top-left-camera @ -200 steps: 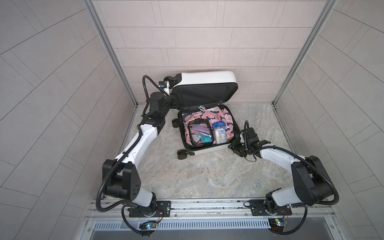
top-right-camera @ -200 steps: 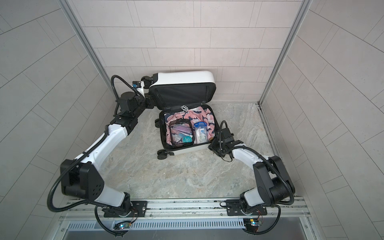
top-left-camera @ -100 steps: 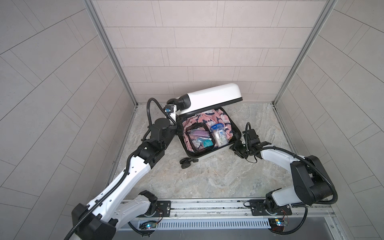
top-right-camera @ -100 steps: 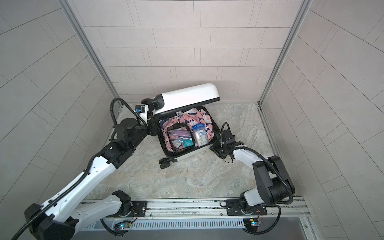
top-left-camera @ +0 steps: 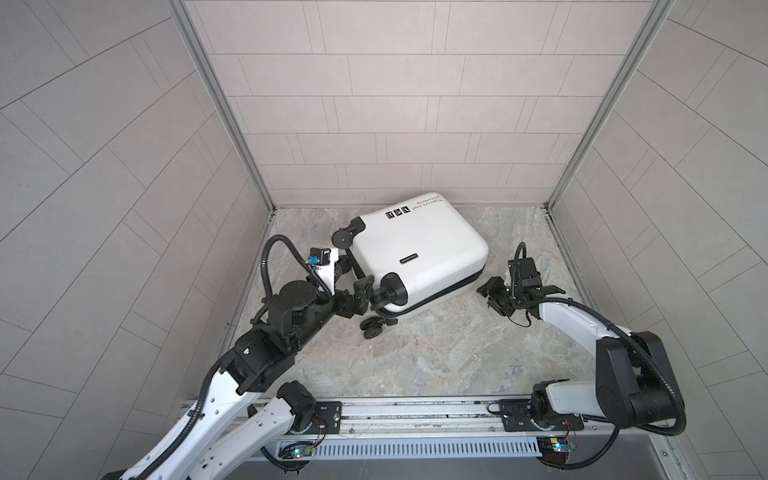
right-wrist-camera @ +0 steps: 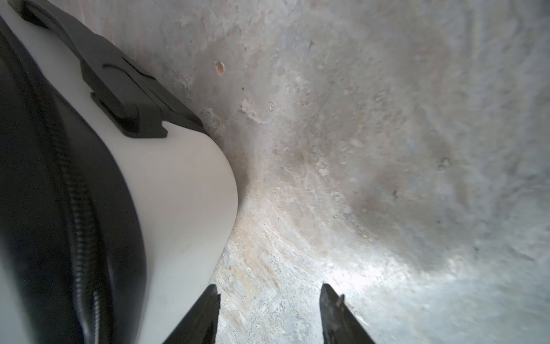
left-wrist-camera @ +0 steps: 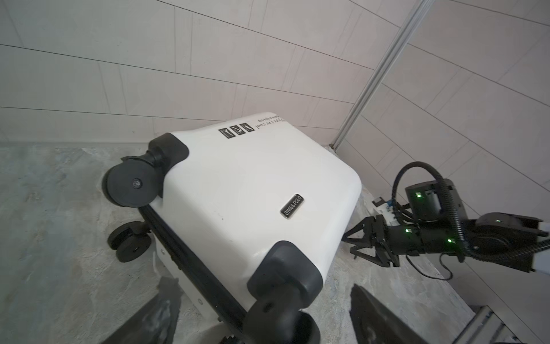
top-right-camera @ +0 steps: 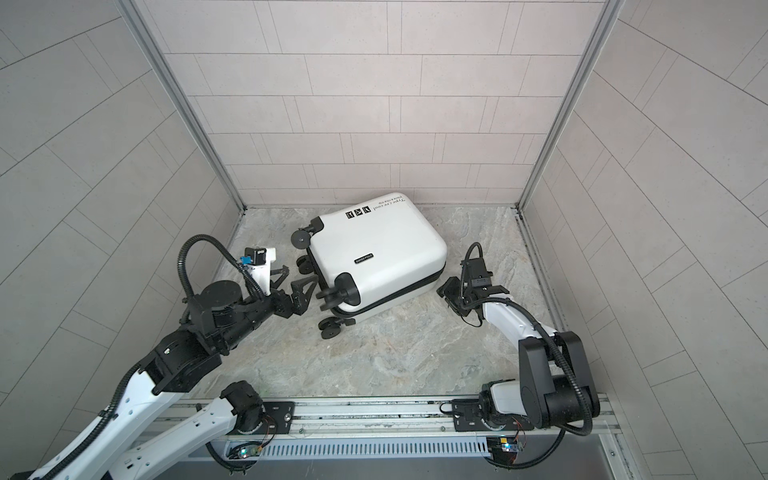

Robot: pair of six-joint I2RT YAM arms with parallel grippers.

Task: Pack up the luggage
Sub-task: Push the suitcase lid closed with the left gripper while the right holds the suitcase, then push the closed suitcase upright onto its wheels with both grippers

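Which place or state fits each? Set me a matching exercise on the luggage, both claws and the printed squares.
1 luggage
2 left claw
3 right claw
4 printed squares

A open, beside the wheels
B black, on the top face
C lid down, lying flat
D open, at the end opposite the wheels

Pairs: 1-C, 2-A, 3-D, 4-B

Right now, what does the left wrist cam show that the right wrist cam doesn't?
Left wrist only: the suitcase lying shut, with its printed squares, badge and wheels, plus the right hand close beside it. Right wrist only: the zipper up close, a black handle, and the right hand's fingers apart with only table between them. Both: the white shell and the stone table.
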